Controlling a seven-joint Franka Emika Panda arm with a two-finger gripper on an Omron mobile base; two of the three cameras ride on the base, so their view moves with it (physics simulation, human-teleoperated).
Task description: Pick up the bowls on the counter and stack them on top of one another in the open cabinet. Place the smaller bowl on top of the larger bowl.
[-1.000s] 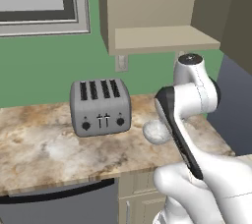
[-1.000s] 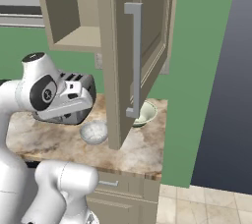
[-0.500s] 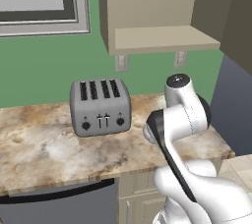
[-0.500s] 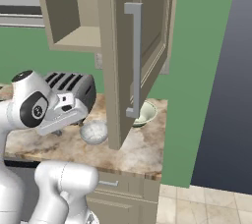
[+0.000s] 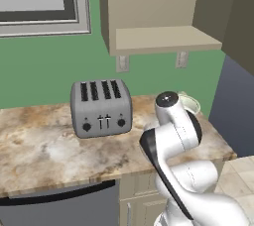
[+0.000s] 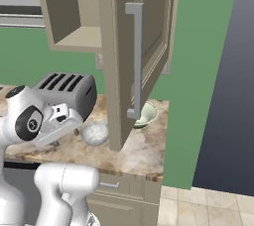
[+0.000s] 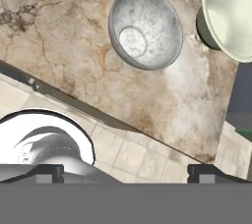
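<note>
Claw (image 7: 125, 171): spread wide, gripping nothing; two dark fingertips (image 7: 49, 171) far apart at the bottom of the hand view; hung above the table's front edge, short of both bowls.
Table (image 7: 59, 36): beige-and-brown marbled stone with a thick front edge; pale floor tiles visible past that edge in the hand view.
Smaller bowl (image 7: 145, 27): greyish-white, mottled, upright on the table about midway between its front and back edges; in the right base view (image 6: 94, 133) just left of the cabinet door's lower corner; apart from the claw.
Larger bowl (image 7: 231, 14): pale green-cream, smooth rim, on the table just beside the smaller bowl, not touching it; in the right base view (image 6: 146, 113) partly hidden behind the door; in the left base view (image 5: 191, 102) only its rim visible past the arm.
Toaster (image 5: 101, 107): grey, four slots, on the table left of the bowls.
Cabinet door (image 6: 134, 56): tan, swung open, long grey handle.
Open cabinet (image 5: 163, 39): tan, on the green wall above the table; flat beige shelf board bare.
</note>
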